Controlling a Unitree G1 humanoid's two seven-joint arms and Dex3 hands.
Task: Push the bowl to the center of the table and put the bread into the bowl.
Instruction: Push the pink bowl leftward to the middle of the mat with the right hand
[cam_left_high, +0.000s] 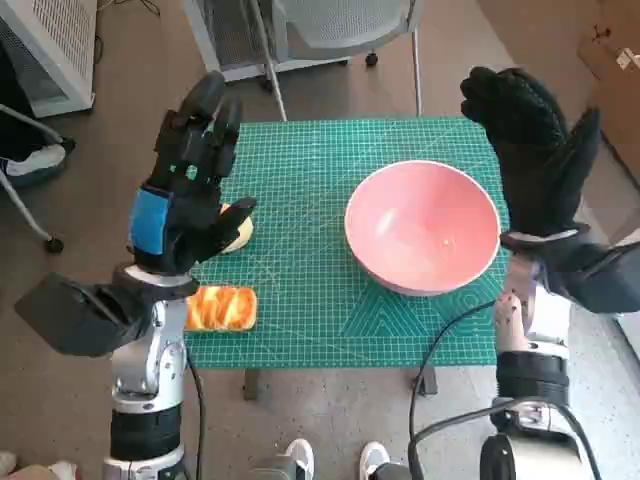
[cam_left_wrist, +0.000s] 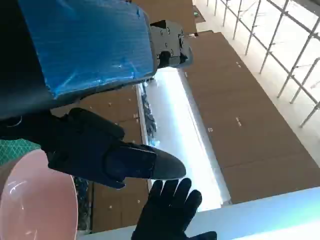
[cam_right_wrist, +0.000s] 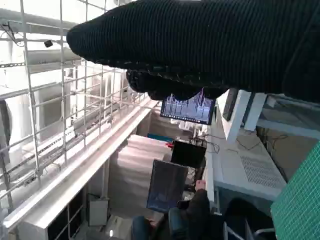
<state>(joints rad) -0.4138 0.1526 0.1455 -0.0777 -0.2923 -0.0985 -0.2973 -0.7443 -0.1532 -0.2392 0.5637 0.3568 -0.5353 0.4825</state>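
A pink bowl (cam_left_high: 423, 226) stands on the right half of the green cutting mat (cam_left_high: 300, 180). Its rim (cam_left_wrist: 35, 200) also shows in the left wrist view. A golden bread piece (cam_left_high: 221, 308) lies near the mat's front left corner. A second pale bread piece (cam_left_high: 238, 231) peeks out from behind my left hand (cam_left_high: 185, 185), which is raised above the mat's left side with fingers spread and nothing in it. My right hand (cam_left_high: 535, 150) is lifted beside the bowl's right rim, fingers upward, empty. The gloved right hand (cam_left_wrist: 170, 210) appears in the left wrist view too.
A chair base (cam_left_high: 330, 30) stands beyond the table's far edge. A person's shoes (cam_left_high: 330, 462) show at the near edge. A white unit (cam_left_high: 50, 50) and a chair leg (cam_left_high: 30, 225) stand on the floor at left. A person (cam_right_wrist: 192, 212) sits in the right wrist view.
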